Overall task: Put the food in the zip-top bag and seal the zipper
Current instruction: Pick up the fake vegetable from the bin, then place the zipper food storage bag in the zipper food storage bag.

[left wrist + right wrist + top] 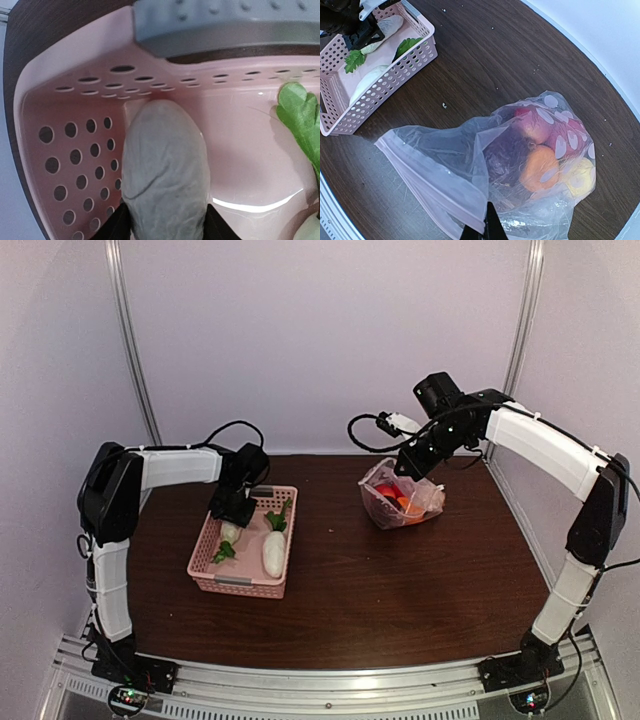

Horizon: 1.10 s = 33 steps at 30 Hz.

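Mostly cut off, the left fingers (225, 20) sit over a pale cloth radish (165, 170); whether they grasp it is unclear. The right fingers (489, 227) pinch the crinkly clear dotted zip-top bag (445, 165), with round coloured toy food (540, 165) inside.

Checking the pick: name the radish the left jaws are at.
The radish by the basket's left wall, between the left jaws; the other radish lies free, rightward.

Left arm (180, 467) and right arm (545, 450) alike: white links, black joints, black bases. Thin black cables (235, 423) loop at the wrists, and the left fingers are black.
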{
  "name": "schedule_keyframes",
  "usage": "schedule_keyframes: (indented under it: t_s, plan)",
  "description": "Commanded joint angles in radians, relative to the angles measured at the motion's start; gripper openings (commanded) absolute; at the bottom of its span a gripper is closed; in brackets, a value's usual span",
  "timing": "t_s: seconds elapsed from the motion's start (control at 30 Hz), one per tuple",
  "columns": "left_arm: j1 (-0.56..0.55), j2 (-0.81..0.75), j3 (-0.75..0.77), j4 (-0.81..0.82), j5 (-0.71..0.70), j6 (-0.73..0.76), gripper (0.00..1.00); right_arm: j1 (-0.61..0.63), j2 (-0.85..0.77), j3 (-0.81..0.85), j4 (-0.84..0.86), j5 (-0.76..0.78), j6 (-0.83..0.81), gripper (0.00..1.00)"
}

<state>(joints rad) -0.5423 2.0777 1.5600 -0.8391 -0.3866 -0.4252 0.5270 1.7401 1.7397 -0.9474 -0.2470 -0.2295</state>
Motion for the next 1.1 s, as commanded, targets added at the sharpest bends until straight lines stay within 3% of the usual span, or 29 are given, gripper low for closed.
schedule_keyframes:
  t_s: [0.0, 0.23, 0.43, 0.5, 0.63, 0.77, 1.07]
  plan:
    - [0.004, -0.014, -0.009, 0.022, 0.047, 0.004, 0.43, 0.004, -0.021, -0.008, 0.007, -0.007, 0.0, 0.0]
    - [-0.017, -0.159, 0.02, -0.027, 0.056, 0.001, 0.38, 0.005, -0.026, -0.009, 0.006, 0.0, -0.002, 0.0]
    - [-0.029, -0.32, 0.037, -0.001, 0.215, -0.013, 0.37, 0.005, -0.018, -0.003, 0.007, 0.007, -0.001, 0.0]
    - [-0.047, -0.39, 0.009, 0.09, 0.313, -0.015, 0.37, 0.004, -0.014, 0.011, 0.003, 0.007, 0.005, 0.0]
    - [-0.097, -0.516, -0.121, 0.453, 0.64, -0.057, 0.36, 0.004, -0.003, 0.06, -0.014, 0.0, 0.016, 0.0]
    - [-0.136, -0.497, -0.141, 0.664, 0.882, -0.149, 0.36, 0.004, -0.002, 0.086, -0.009, 0.024, 0.035, 0.0]
    - [-0.304, -0.334, -0.052, 0.8, 1.054, -0.275, 0.35, 0.001, -0.009, 0.108, 0.012, 0.101, 0.065, 0.0]
